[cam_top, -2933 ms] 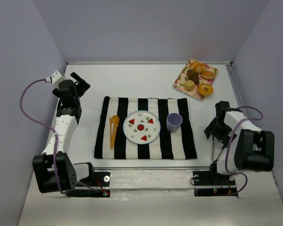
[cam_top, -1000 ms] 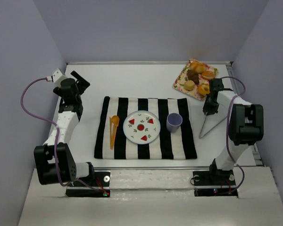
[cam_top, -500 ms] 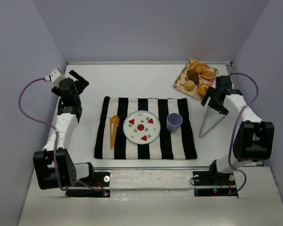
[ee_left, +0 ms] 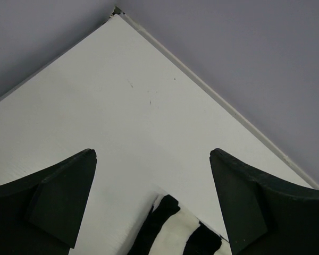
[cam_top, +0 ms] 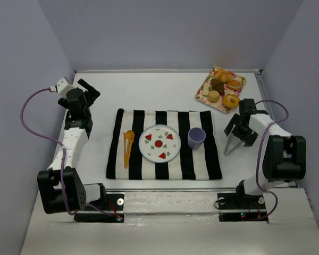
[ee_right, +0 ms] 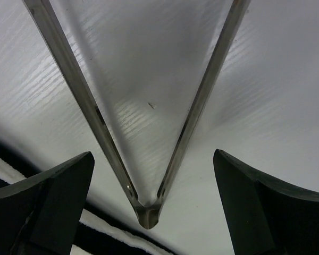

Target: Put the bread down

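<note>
The bread [cam_top: 232,101] is a golden-orange ring with a dark hole, on the near corner of the floral tray [cam_top: 203,93] at the back right. Metal tongs [cam_top: 228,149] lie on the table right of the striped cloth. My right gripper [cam_top: 240,133] is open and low over the tongs, one finger either side of them. In the right wrist view the tongs [ee_right: 148,215] form a V with the hinge toward the cloth, between my open right gripper [ee_right: 153,155]. My left gripper [cam_top: 90,89] is open and empty at the far left, also in the left wrist view [ee_left: 152,152].
A black-and-white striped cloth [cam_top: 127,119] carries an orange spoon [cam_top: 128,146], a patterned plate [cam_top: 159,143] and a purple cup [cam_top: 196,137]. The tray also holds a tan bun [cam_top: 213,96], a dark pastry [cam_top: 218,85] and other pastries. Walls enclose the table.
My right gripper has come back from the tray's near corner toward the front and now sits over the tongs. The tongs, the bread and the left arm have not moved.
</note>
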